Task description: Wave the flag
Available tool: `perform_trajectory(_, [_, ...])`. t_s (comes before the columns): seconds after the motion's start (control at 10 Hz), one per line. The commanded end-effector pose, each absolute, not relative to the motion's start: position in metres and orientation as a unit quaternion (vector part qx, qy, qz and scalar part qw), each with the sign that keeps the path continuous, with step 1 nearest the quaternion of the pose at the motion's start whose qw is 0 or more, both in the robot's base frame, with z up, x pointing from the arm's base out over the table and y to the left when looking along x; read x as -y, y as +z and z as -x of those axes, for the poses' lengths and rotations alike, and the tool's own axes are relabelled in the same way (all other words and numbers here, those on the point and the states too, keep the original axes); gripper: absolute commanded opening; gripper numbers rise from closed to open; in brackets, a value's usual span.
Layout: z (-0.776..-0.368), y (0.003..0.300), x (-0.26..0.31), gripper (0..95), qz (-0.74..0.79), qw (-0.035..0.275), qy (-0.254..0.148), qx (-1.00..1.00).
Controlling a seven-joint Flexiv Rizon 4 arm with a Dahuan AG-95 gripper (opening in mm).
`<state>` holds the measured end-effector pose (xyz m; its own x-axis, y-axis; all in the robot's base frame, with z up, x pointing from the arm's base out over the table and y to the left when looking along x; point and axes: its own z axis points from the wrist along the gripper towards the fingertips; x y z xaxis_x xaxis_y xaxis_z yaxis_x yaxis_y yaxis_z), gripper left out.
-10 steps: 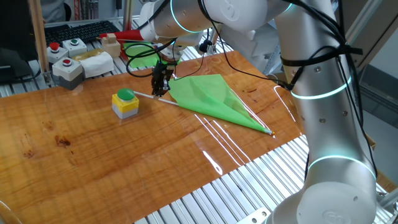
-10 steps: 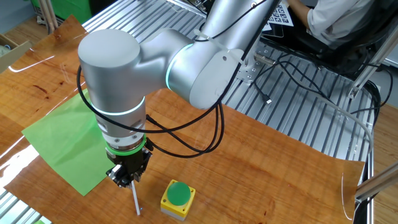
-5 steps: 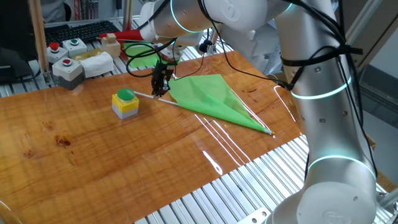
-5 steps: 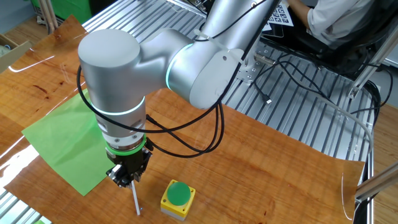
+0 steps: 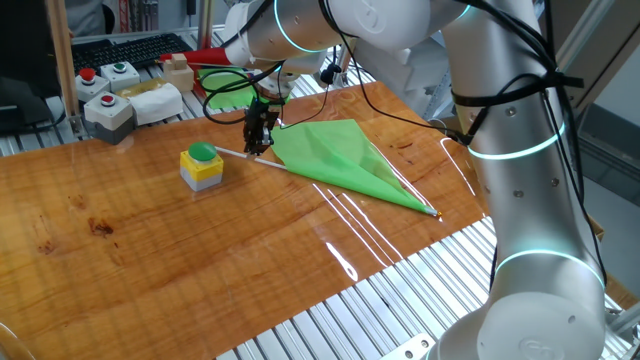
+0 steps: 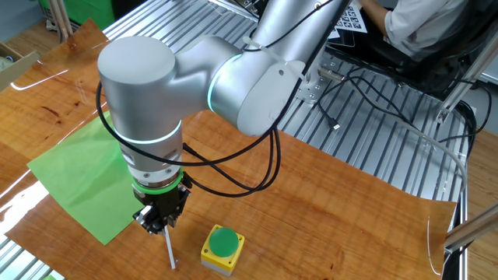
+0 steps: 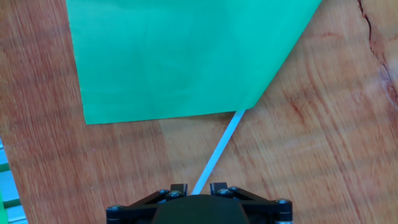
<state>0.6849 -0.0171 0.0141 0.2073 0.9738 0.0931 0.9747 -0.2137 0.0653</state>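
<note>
The flag [image 5: 335, 150] is a large bright green sheet on a thin white stick [image 5: 232, 154], lying flat on the wooden table. It also shows in the other fixed view [image 6: 82, 175] and fills the top of the hand view [image 7: 186, 56]. My gripper [image 5: 257, 148] points straight down at the stick, just off the sheet's corner. In the other fixed view the gripper [image 6: 159, 225] sits on the stick [image 6: 170, 250]. In the hand view the stick [image 7: 221, 146] runs in between the two fingers of my gripper [image 7: 199, 188], which stand close on either side of it.
A yellow box with a green button [image 5: 201, 167] stands just left of the stick's free end, and it shows in the other fixed view [image 6: 222, 246]. A smaller green sheet [image 5: 228, 98] and grey button boxes [image 5: 108, 105] lie at the back. Cables [image 6: 373, 101] run over the metal slats.
</note>
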Motion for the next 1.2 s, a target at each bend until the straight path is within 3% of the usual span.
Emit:
perform_trajectory(0.1, [-0.685,0.014,0.017,19.0,0.777,0.004,-0.057,0.627])
perform_trajectory(0.2, [-0.685,0.014,0.017,19.0,0.777,0.004,-0.057,0.627])
perform_trajectory(0.3, [-0.707,0.043,0.026,38.0,0.757,0.005,-0.057,0.651])
perform_trajectory(0.7, [-0.704,0.06,0.029,38.0,0.744,-0.001,-0.057,0.666])
perform_trajectory(1.2, [-0.706,0.043,0.026,38.0,0.752,-0.001,-0.056,0.656])
